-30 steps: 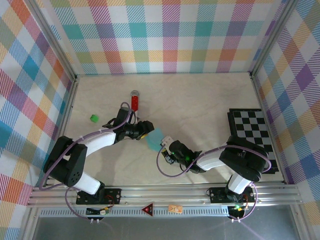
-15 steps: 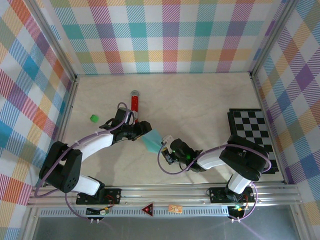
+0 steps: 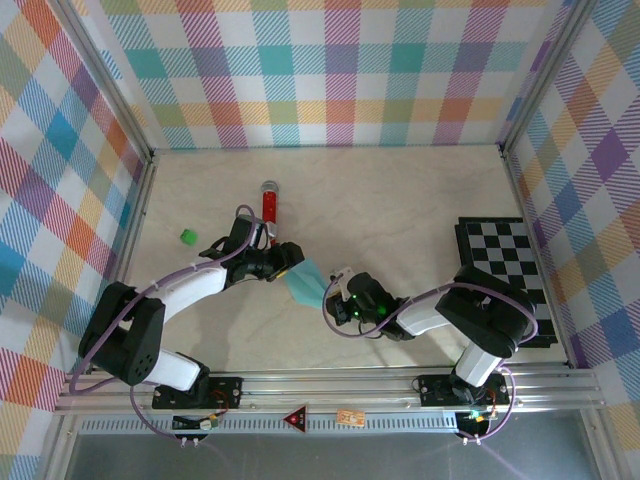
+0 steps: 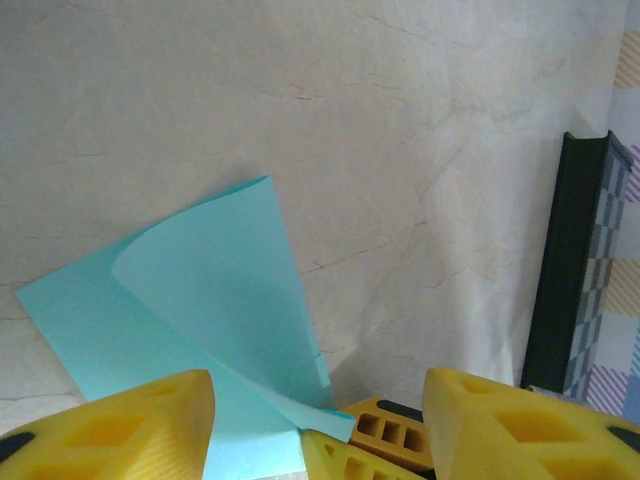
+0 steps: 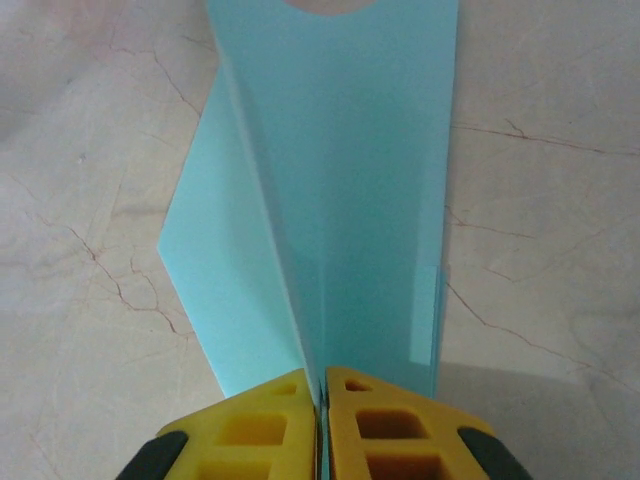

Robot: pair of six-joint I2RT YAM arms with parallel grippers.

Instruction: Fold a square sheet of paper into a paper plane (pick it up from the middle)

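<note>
Cyan paper (image 3: 305,283) mid-table between both grippers, partly folded, one flap curling up. Right gripper (image 5: 322,380) pinched tight on near end at crease; long axis runs straight away from its fingers. Left gripper (image 4: 318,388) spread wide, above other end, gripping nothing. Red tube (image 3: 269,205) and checkered board (image 3: 505,262) well apart from paper; likely no obstruction.

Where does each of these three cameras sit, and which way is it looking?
Top external: fixed above and behind the arms, looking down on the table; shows the left arm and right arm.
Left wrist: on the left arm, looking low across the table; its open left gripper flanks the cyan paper.
Right wrist: on the right arm, looking along its right gripper, shut on the paper.
Shared: all three show the paper.
</note>
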